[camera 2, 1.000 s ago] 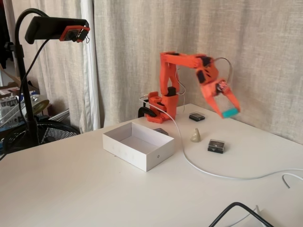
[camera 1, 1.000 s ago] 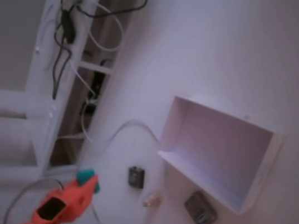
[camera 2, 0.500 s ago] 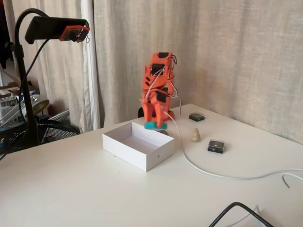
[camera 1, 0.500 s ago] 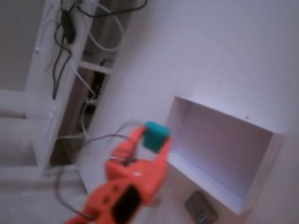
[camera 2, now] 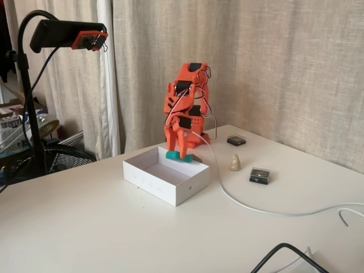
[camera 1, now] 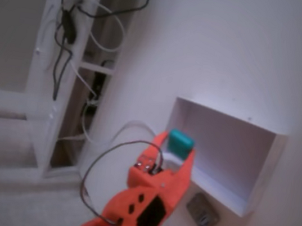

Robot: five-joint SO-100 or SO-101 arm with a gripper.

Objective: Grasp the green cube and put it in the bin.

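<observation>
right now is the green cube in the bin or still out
Out: the green cube sits clamped in the gripper, above the bin, not on its floor.

Two fixed cameras are being aimed at one white tabletop, one from above and one from the side.

In a fixed view, the table is being looked down on steeply and at a tilt, from close range, with soft focus. In the other fixed view, the scene is being watched from farther back, near table height, facing a curtain. The bin [camera 1: 221, 157] [camera 2: 165, 185], the orange arm [camera 1: 145, 211] [camera 2: 185, 111] and the white cable [camera 2: 250, 207] are being shared by both.
</observation>
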